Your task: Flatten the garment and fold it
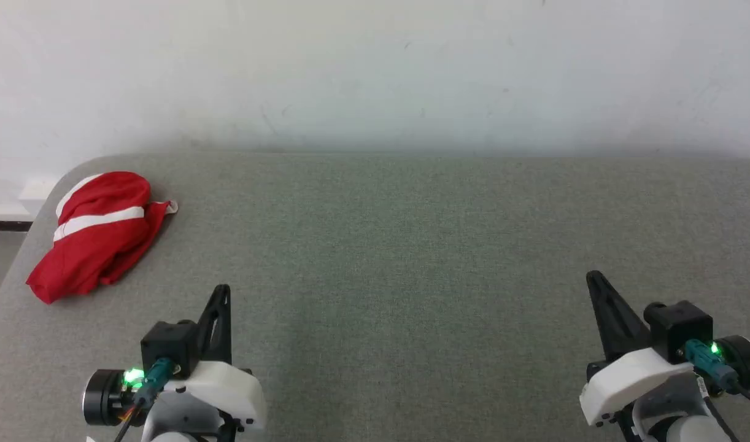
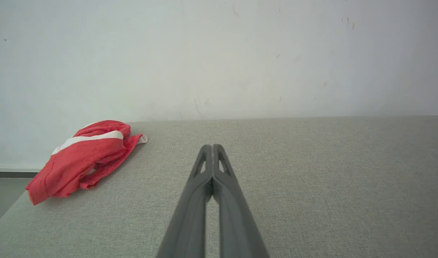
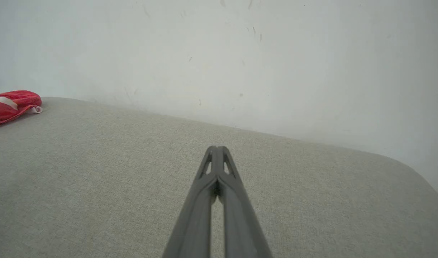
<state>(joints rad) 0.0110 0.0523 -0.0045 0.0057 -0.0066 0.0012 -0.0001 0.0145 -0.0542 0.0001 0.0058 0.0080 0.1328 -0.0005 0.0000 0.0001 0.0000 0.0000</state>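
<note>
In the head view, the garment (image 1: 99, 236) lies as a crumpled red heap with a white stripe across it. It sits at the far left corner of the table (image 1: 412, 245), close to the rounded edge. The left tool (image 1: 223, 288) and right tool (image 1: 593, 277) hang low over the near side, well apart from each other. Each has its fingers pressed together and holds nothing. This looks like a resting pose, with no flattening begun.

In the left wrist view, the left tool (image 2: 212, 147) points toward the wall (image 2: 219, 53), its tips meeting with nothing between them. The garment (image 2: 82, 157) lies ahead and to the left, clear of the fingers. As the nearer arm, this one seems likelier to reach first, and it would need to open before it can pinch the cloth.

In the right wrist view, the right tool (image 3: 216, 148) is likewise closed and empty. The garment (image 3: 11, 104) shows at the far left edge, across a wide stretch of table. The heap probably has to be drawn toward the middle, where both arms can spread it.
</note>
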